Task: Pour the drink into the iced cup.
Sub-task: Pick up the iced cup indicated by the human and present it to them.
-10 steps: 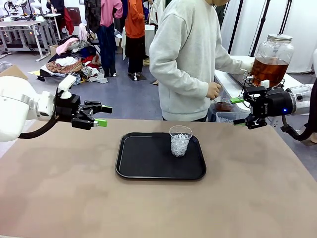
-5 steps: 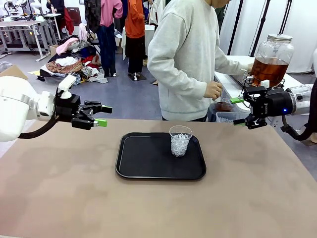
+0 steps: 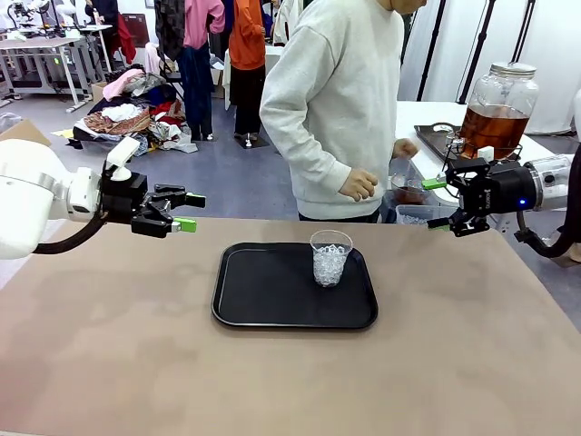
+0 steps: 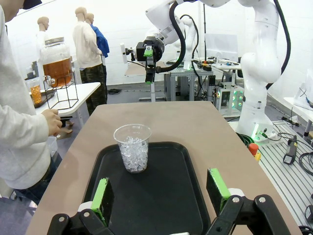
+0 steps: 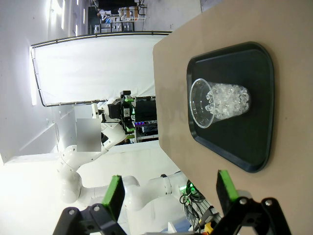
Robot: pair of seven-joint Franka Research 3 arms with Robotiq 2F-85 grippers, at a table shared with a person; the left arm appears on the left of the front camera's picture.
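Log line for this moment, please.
left gripper open, empty | right gripper open, empty | iced cup upright on tray | drink in jar, not yet poured

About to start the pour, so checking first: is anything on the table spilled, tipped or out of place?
Nothing stands out. The iced cup stands upright on the black tray, with no spill on the table. The left pincer and the right pincer are open, clear of it.
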